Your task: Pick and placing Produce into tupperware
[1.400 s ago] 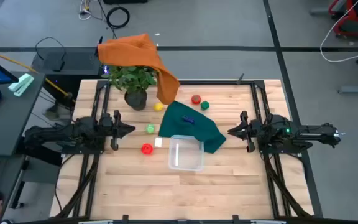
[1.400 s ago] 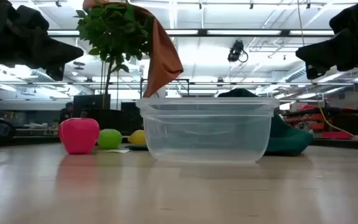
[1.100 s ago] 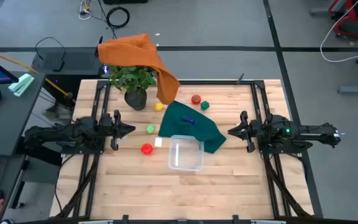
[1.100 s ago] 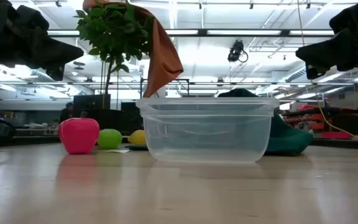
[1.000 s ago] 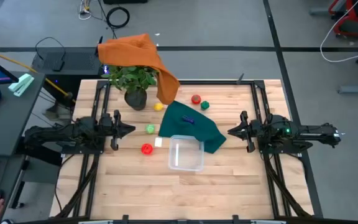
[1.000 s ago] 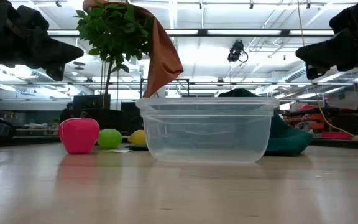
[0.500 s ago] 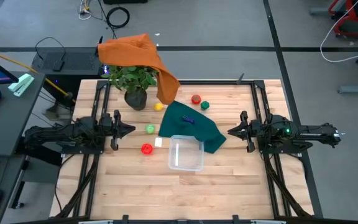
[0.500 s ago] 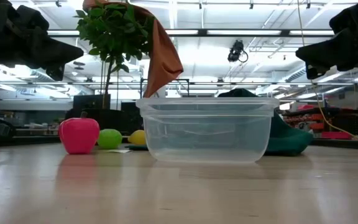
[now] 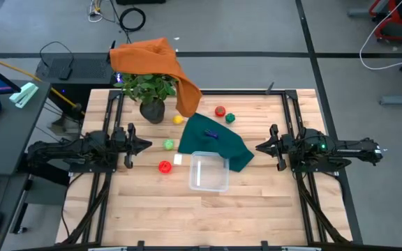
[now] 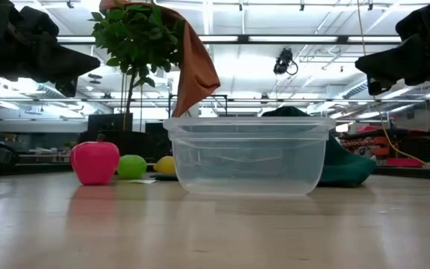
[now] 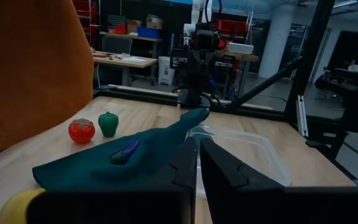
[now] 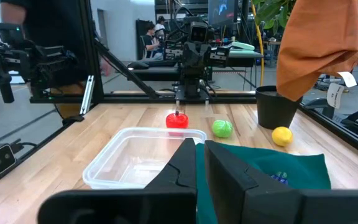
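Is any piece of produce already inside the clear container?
No, the high view shows the tupperware holding nothing, with the red fruit lying on the table beside it.

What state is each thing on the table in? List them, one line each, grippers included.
Container: upright, lidless, empty.
Red apple: loose on the table, left of the container.
Light green fruit: loose on the table.
Yellow fruit: loose beside the plant pot.
Tomato: loose near the far edge.
Green pepper: loose beside the tomato.
Green cloth: crumpled, a small dark blue piece resting on it.
Left gripper: shut, empty, raised.
Right gripper: shut, empty, raised.
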Robot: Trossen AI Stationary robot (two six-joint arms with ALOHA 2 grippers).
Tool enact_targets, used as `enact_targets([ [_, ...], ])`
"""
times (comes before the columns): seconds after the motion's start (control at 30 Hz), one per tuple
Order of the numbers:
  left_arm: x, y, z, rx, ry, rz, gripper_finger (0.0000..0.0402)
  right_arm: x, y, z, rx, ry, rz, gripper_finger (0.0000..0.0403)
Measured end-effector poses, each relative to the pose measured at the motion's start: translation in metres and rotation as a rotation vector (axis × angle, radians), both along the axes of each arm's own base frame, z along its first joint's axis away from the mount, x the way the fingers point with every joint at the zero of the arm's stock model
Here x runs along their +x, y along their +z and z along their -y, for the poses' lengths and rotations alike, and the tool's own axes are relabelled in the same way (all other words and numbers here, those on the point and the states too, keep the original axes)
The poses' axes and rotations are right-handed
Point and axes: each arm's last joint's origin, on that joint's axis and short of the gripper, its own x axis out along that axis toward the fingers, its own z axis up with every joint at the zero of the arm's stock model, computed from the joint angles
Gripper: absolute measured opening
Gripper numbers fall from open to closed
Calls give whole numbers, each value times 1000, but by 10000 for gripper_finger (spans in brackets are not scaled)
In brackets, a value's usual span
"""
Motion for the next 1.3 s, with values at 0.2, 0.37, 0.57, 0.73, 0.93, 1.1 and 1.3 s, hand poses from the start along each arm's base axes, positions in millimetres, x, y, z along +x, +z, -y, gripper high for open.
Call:
enact_targets([
  [0.2,0,0,0,0,0,0,36,0,0,0,0,0,0,1],
  [0.37,0,0,0,0,0,0,29,0,0,0,0,0,0,1],
  [0.57,0,0,0,0,0,0,24,0,0,0,0,0,0,1],
  [0.73,0,0,0,0,0,-1,32,0,0,0,0,0,0,1],
  [0.93,0,0,0,0,0,0,35,0,0,0,0,0,0,1],
  [1.1,0,0,0,0,0,0,26,0,0,0,0,0,0,1],
  [1.3,0,0,0,0,0,0,26,0,0,0,0,0,0,1],
])
